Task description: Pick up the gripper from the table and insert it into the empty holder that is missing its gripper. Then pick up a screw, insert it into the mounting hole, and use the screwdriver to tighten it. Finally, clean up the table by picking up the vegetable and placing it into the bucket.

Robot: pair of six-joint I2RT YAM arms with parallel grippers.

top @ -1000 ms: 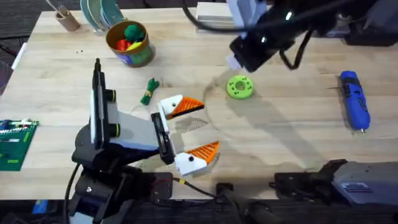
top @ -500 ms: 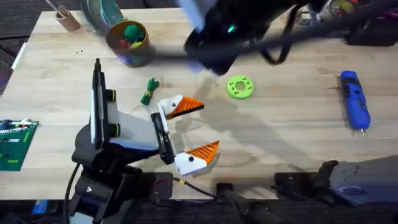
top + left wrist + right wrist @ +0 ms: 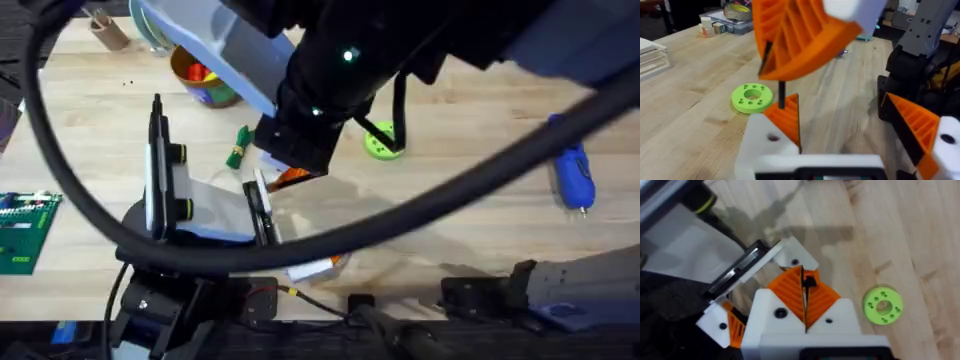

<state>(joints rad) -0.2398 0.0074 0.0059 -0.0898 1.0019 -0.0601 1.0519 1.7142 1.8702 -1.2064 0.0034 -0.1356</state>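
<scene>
My left gripper [image 3: 840, 110] stands open, its two white fingers spread wide. On one finger, the white holder [image 3: 765, 150] carries an orange gripper wedge [image 3: 786, 117] and shows a mounting hole. My right gripper [image 3: 804, 305] hangs right over that finger, shut on a small black screw [image 3: 781, 95] that points down at the holder. The right arm [image 3: 330, 80] looms dark across the overhead view. The green vegetable [image 3: 240, 147] lies on the table [image 3: 470, 200] beside the left arm. The bucket [image 3: 205, 85] stands at the back left, partly hidden. The blue screwdriver [image 3: 572, 170] lies far right.
A bright-green disc with holes [image 3: 383, 142] lies mid-table, just to the right of the right gripper. A green circuit board [image 3: 20, 232] sits at the left edge. The left arm's base [image 3: 160, 270] fills the lower left. Bare wood lies between the disc and the screwdriver.
The right arm has swung from the back right of the table over to the left arm's upper finger, rising close under the overhead camera. The left arm has stayed still.
</scene>
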